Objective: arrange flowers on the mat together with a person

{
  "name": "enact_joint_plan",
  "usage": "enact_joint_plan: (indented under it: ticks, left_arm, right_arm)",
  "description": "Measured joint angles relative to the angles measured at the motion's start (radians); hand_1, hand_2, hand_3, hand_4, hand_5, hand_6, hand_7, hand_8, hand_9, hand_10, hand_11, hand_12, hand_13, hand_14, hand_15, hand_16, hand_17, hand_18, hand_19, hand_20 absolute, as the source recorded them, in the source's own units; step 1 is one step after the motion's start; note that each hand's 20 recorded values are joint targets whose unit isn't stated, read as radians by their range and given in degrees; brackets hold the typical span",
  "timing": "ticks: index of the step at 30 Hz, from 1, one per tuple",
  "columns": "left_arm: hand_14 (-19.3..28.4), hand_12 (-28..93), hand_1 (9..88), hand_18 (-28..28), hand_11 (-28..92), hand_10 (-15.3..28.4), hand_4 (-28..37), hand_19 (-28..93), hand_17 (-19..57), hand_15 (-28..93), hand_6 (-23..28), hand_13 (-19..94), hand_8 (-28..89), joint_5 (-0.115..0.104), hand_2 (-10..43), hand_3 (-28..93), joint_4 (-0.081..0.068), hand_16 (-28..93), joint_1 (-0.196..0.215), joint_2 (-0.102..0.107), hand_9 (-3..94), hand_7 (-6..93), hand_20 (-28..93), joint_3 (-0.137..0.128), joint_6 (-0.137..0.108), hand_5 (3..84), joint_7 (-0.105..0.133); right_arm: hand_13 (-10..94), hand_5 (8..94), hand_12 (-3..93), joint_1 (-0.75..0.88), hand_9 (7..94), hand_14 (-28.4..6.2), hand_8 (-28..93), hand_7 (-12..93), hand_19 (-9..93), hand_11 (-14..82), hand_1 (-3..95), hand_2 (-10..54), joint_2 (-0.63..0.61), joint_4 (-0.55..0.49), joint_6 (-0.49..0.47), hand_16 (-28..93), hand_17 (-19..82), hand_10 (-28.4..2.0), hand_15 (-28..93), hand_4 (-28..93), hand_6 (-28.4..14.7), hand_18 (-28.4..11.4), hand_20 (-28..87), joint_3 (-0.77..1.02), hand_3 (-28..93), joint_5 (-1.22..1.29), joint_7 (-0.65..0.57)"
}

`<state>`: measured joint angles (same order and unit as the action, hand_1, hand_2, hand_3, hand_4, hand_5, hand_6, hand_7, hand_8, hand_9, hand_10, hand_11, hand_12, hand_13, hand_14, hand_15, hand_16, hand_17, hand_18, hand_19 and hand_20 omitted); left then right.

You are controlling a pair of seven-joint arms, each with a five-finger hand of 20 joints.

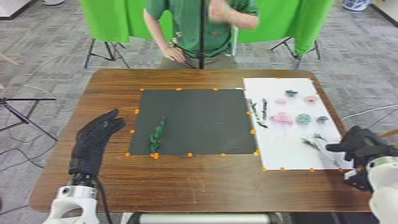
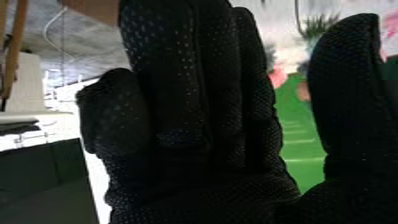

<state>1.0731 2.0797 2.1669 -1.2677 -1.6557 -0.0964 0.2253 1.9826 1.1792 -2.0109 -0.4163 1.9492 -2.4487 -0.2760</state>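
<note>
Black fabric-gloved right hand (image 2: 200, 165), mine, foreground: fingers mostly closed, nothing held. In the head view it is at lower right, near thin grey-green stems (image 1: 313, 144) on the white rectangular sheet (image 1: 264, 89), probably placed for picking. One green leafy sprig (image 1: 157, 136) lies at the dark grey mat's (image 1: 202, 117) lower left, presumably leaving room for blooms. My black-gloved left hand (image 1: 96, 131), at left, is open, apparently waiting.

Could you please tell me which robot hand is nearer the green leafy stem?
Left. The left hand is just left of the dark mat, near the stem lying on it; the right hand is at the white sheet's right edge.
</note>
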Motion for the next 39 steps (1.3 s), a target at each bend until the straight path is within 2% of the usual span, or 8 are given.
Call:
enact_joint_plan:
  ticks: [8, 9, 10, 11, 12, 18, 25, 39]
  left_arm:
    - [16.7, 15, 33.0, 12.0, 22, 13.3, -14.0, 9, 5.3, 18, 3.1, 35, -7, 0.0, -3.3, 62, 0.0, 3, 0.0, 0.0, 45.7, 17.2, 17, 0.004, 0.0, 46.5, -0.002]
    - [16.7, 15, 33.0, 12.0, 22, 13.3, -14.0, 9, 5.3, 18, 3.1, 35, -7, 0.0, -3.3, 62, 0.0, 3, 0.0, 0.0, 45.7, 17.2, 17, 0.004, 0.0, 46.4, -0.003]
    - [16.7, 15, 33.0, 12.0, 22, 13.3, -14.0, 9, 5.3, 18, 3.2, 35, -7, 0.0, -3.3, 62, 0.0, 3, 0.0, 0.0, 45.8, 17.1, 17, 0.004, 0.0, 46.4, -0.003]
    - [16.7, 15, 33.0, 12.0, 22, 13.3, -14.0, 9, 5.3, 18, 3.3, 35, -7, 0.0, -3.3, 62, 0.0, 3, 0.0, 0.0, 45.8, 17.1, 17, 0.004, 0.0, 46.4, -0.003]
    - [16.7, 15, 33.0, 12.0, 22, 13.2, -14.0, 9, 5.2, 18, 3.3, 35, -7, -0.001, -3.3, 62, 0.0, 3, 0.0, 0.0, 45.8, 17.0, 17, 0.004, 0.0, 46.4, -0.003]
    - [16.8, 15, 32.8, 12.0, 22, 13.3, -14.0, 9, 5.2, 18, 3.5, 35, -7, -0.001, -3.3, 62, 0.001, 3, 0.0, 0.001, 45.8, 17.0, 17, 0.004, 0.0, 46.3, -0.004]
    - [16.7, 15, 32.7, 12.0, 22, 13.3, -13.9, 9, 5.2, 18, 3.7, 35, -7, -0.001, -3.3, 62, 0.003, 3, 0.003, 0.0, 45.8, 16.8, 17, 0.004, 0.0, 46.2, -0.004]
    - [16.7, 15, 32.1, 12.0, 22, 13.3, -14.5, 9, 5.0, 18, 3.8, 35, -7, 0.0, -3.2, 62, 0.005, 3, 0.004, 0.0, 45.6, 16.5, 17, 0.002, 0.001, 46.1, -0.007]
  right_arm:
    - [94, 79.7, 21.6, -0.002, 90.0, -3.9, -3, 19, 91, 23.9, 47.6, -9.5, 0.001, 0.011, -0.004, 24, 69, -10.7, 40, -28, -0.5, -5.6, 8, -0.014, 57, -0.016, 0.002]
    - [94, 80.9, 21.7, -0.002, 91.0, -3.6, 4, 18, 92, 24.3, 53.3, -9.5, 0.001, 0.012, 0.0, 23, 70, -10.4, 42, -28, -0.6, -5.6, 8, -0.017, 49, -0.019, 0.003]
    - [94, 81.9, 21.9, -0.002, 91.6, -3.5, 7, 19, 92, 24.7, 72.6, -9.5, 0.001, 0.014, 0.007, 23, 70, -10.3, 44, 7, -0.6, -5.6, 8, -0.02, -2, -0.021, 0.003]
    - [94, 83.1, 22.0, -0.002, 92.5, -3.2, 9, 19, 93, 24.9, 81.3, -9.5, 0.001, 0.016, 0.019, 22, 71, -10.3, 46, 20, -0.6, -5.8, 9, -0.023, -22, -0.023, 0.004]
    - [94, 84.0, 22.1, -0.001, 93.0, -3.1, 10, 19, 93, 25.2, 83.9, -9.5, 0.001, 0.02, 0.034, 22, 71, -10.2, 47, 24, -0.3, -5.8, 9, -0.028, -27, -0.025, 0.006]
    - [94, 87.2, 21.9, 0.014, 93.7, -2.6, 10, 19, 93, 29.6, 86.2, -9.5, 0.001, 0.035, 0.151, 19, 73, -9.7, 52, 31, 0.5, -6.5, 15, -0.052, -28, -0.032, 0.019]
    - [94, 88.1, 20.3, 0.027, 93.7, -2.5, 10, 19, 93, 31.4, 86.3, -9.5, 0.008, 0.022, 0.185, 19, 73, -9.9, 53, 37, 0.6, -6.8, 18, -0.054, -28, -0.021, 0.02]
    - [94, 88.9, 20.1, -0.017, 93.7, -2.9, 9, 20, 93, 32.6, 85.5, -9.5, 0.078, -0.178, 0.233, 20, 71, -9.3, 54, 40, 1.5, -9.0, 26, -0.152, -28, 0.157, -0.034]
